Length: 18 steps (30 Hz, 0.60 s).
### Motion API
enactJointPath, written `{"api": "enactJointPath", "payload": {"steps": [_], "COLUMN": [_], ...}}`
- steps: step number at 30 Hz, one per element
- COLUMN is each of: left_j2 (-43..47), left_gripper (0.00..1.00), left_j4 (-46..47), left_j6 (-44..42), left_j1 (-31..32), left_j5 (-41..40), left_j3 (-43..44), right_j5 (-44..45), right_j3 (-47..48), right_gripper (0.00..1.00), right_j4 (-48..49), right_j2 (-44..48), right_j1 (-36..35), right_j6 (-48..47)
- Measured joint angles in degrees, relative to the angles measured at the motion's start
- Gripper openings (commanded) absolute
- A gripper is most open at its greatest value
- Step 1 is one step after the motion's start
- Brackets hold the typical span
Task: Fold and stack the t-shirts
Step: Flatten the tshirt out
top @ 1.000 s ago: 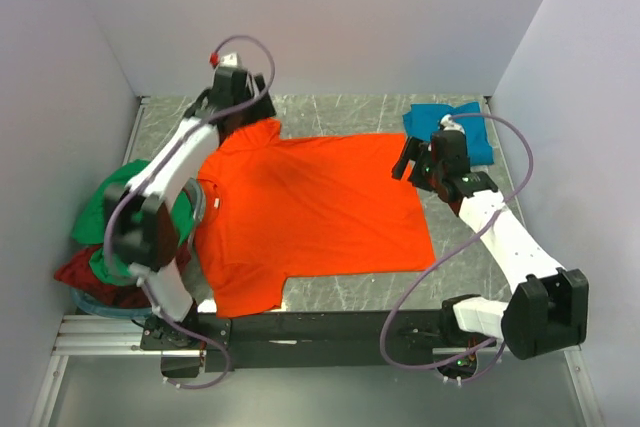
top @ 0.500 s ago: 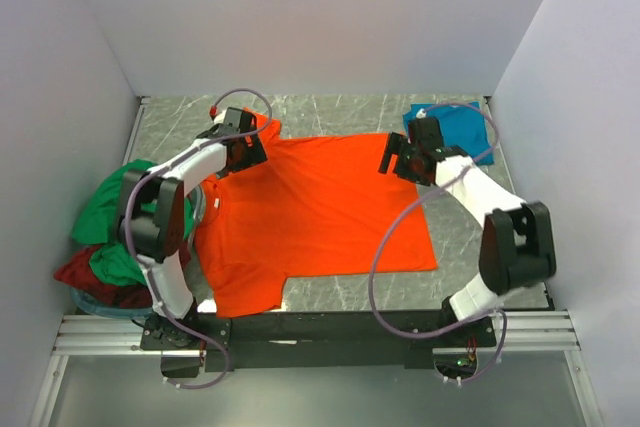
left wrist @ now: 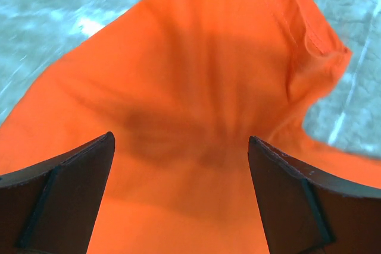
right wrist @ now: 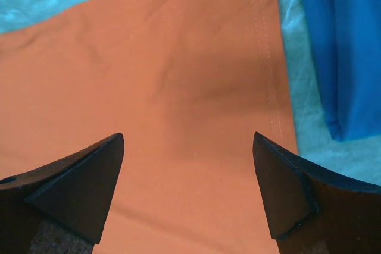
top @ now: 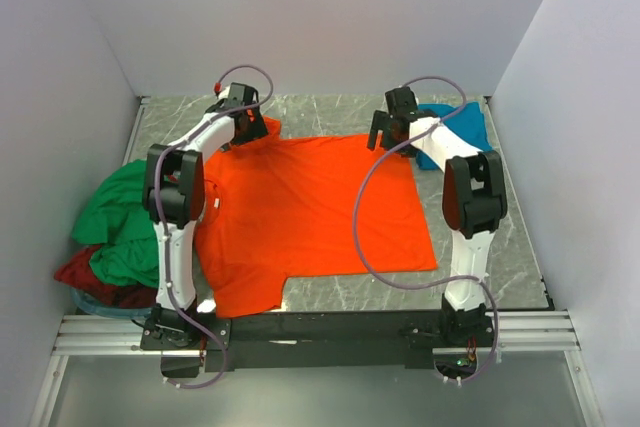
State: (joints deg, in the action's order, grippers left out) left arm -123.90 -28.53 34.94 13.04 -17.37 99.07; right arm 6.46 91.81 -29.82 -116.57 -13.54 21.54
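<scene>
The bright orange t-shirt [top: 310,212] lies spread flat in the middle of the table. My left gripper [top: 245,130] hangs open just above its far left sleeve; in the left wrist view the open gripper [left wrist: 181,147] has the orange sleeve [left wrist: 202,75] between its jaws. My right gripper [top: 383,137] is open over the shirt's far right corner; in the right wrist view the open gripper [right wrist: 187,144] is above the orange hem [right wrist: 262,57]. The teal blue t-shirt [top: 462,130] lies folded at the far right and also shows in the right wrist view [right wrist: 345,46]. Neither gripper holds anything.
The green t-shirt [top: 125,212] and the dark red t-shirt [top: 95,277] lie crumpled in a heap at the left edge. The grey marble table [top: 330,112] is boxed in by white walls at the back and both sides.
The right arm has stretched out towards the far edge. The right gripper moved left and away to the shirt's far right corner. The left gripper settled over the far left sleeve.
</scene>
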Motion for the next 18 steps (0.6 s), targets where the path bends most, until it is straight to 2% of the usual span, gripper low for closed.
{"api": "enactJointPath", "payload": {"steps": [6, 10, 18], "left_j2": [-9.0, -11.1, -13.3], "left_gripper": [0.99, 0.99, 0.99], "left_j4": [-2.2, -3.5, -5.1], "left_j6": [-1.6, -2.3, -2.8], "left_j1": [-0.9, -1.2, -1.8], "left_j5": [1.7, 3.2, 4.5], "left_j3": [8.9, 12.5, 16.4], "right_j5": [-0.2, -0.6, -3.4], "right_j3": [5.1, 9.9, 25.1], "right_gripper": [0.94, 0.91, 0.92], "right_j4": [-3.2, -6.3, -17.5], "right_j2": [-6.4, -10.5, -19.4], "right_j1": [0.0, 0.0, 0.6], "right_j6": [-0.9, -1.8, -2.7]}}
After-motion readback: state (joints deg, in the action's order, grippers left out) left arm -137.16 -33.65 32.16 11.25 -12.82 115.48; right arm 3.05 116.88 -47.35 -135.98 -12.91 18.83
